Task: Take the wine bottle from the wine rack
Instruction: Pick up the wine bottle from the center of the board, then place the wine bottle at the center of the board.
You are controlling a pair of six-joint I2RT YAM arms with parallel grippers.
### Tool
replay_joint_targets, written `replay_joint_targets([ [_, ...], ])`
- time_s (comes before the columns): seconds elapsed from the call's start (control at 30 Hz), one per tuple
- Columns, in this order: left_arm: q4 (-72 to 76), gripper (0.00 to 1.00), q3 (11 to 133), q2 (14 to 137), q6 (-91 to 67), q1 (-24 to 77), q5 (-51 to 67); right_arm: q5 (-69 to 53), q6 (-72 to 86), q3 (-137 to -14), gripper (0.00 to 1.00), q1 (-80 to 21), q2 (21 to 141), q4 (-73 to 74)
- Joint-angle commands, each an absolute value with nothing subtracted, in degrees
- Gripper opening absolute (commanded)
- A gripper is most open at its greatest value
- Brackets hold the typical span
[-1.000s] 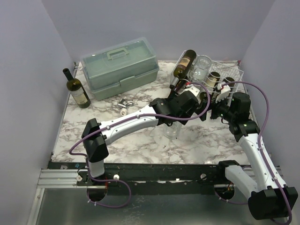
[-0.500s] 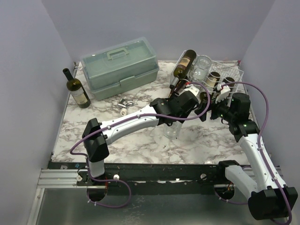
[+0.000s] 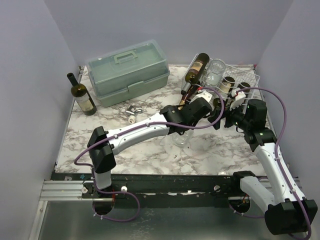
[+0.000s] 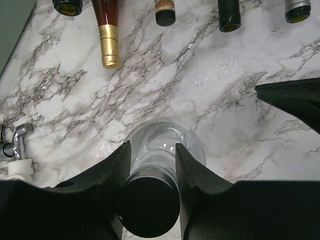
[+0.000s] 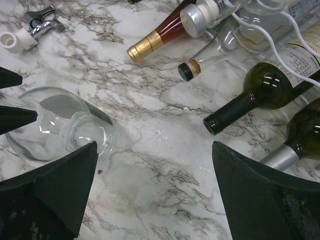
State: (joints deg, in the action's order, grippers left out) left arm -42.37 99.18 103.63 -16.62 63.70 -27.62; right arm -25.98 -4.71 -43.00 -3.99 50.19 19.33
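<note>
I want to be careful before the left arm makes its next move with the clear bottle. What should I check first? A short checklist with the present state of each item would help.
1. Left gripper around the neck of the clear bottle, under the black cap: ok, a finger sits on each side.
2. Clear bottle stands on the table, outside the rack: ok.
3. Right gripper open and holding nothing: ok.
4. Enough room between the two grippers: cannot tell, they are close together.
5. Other bottles apart from the clear bottle: ok.
</note>
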Motion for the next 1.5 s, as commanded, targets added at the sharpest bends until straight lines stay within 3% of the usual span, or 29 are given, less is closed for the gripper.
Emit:
replay_joint_targets([
  [0.0,-43.68,0.0,97.66,98.95,-13.72,63.09,-33.56,-24.57,-5.71,-42.54,1.0,-3.61,49.23,18.06],
  [0.53,-41.01,0.0,81.46,80.2,-16.17,51.55,-29.77,-24.14,-5.89,-42.46,1.0,-3.47,49.03,18.02],
  [0.9,-39.72,0.0,68.78,63.81,-15.68,38.07,-24.64,-23.93,-5.94,-42.53,1.0,-3.52,48.94,18.04],
  [1.47,-34.54,0.0,62.24,53.65,-12.18,13.79,-23.38,-23.5,-6.06,-42.45,0.99,-3.52,48.76,18.04],
])
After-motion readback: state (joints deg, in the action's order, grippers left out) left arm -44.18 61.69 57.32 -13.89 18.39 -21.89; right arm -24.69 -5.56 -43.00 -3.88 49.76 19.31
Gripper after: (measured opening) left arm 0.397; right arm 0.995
